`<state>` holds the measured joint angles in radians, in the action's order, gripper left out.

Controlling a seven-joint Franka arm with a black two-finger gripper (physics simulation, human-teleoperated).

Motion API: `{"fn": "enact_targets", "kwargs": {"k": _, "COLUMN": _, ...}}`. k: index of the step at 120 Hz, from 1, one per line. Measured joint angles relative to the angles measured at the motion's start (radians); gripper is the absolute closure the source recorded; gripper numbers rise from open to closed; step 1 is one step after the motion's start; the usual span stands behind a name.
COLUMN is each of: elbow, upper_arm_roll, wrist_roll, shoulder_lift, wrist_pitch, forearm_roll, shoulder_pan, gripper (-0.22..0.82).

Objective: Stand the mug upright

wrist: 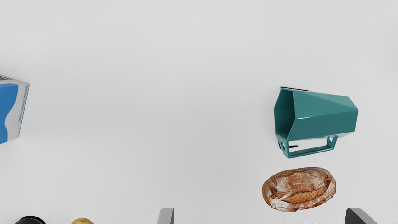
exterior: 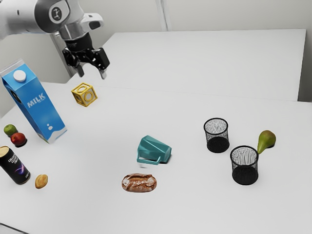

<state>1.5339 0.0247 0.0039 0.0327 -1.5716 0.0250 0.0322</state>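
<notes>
Exterior view, taking the teal mug (exterior: 158,149) as the clock's centre: under everything spread the white table (exterior: 195,204), and the arm (exterior: 22,17) reached over from between ten and eleven o'clock, its hand (exterior: 92,74) open, fingertips well apart, gripping nothing. Toward ten o'clock stood the blue carton (exterior: 36,105), which read "MILK". The mug lay on its side on the table, mouth toward nine o'clock, handle toward seven. Righting it well probably called for closing the hand across the body, clear of the handle, lifting slightly, then turning the mouth to face up and lowering until the base sat flat before letting go. Two black mesh cups, one (exterior: 216,135) nearer and one (exterior: 244,165) farther, stood around three o'clock. The loaf (exterior: 139,183) at seven, close to the handle, could have been nudged by a low approach. Lettering on the can (exterior: 14,165) near nine was unreadable.
</notes>
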Motion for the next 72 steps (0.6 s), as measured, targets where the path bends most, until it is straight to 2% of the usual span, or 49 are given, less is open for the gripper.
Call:
{"fn": "enact_targets", "kwargs": {"k": 32, "elbow": 0.032, "upper_arm_roll": -0.001, "wrist_roll": 0.001, "shoulder_lift": -0.014, "wrist_pitch": 0.021, "forearm_roll": -0.018, "shoulder_pan": 0.002, "gripper": 0.00}}
{"fn": "enact_targets", "kwargs": {"k": 51, "elbow": 0.122, "upper_arm_roll": -0.001, "wrist_roll": 0.005, "shoulder_lift": -0.028, "wrist_pitch": 0.014, "forearm_roll": -0.123, "shoulder_pan": -0.012, "gripper": 0.00}}
{"fn": "enact_targets", "kwargs": {"k": 72, "elbow": 0.228, "upper_arm_roll": 0.001, "wrist_roll": 0.066, "shoulder_lift": -0.017, "wrist_pitch": -0.074, "forearm_roll": -0.236, "shoulder_pan": -0.028, "gripper": 0.00}}
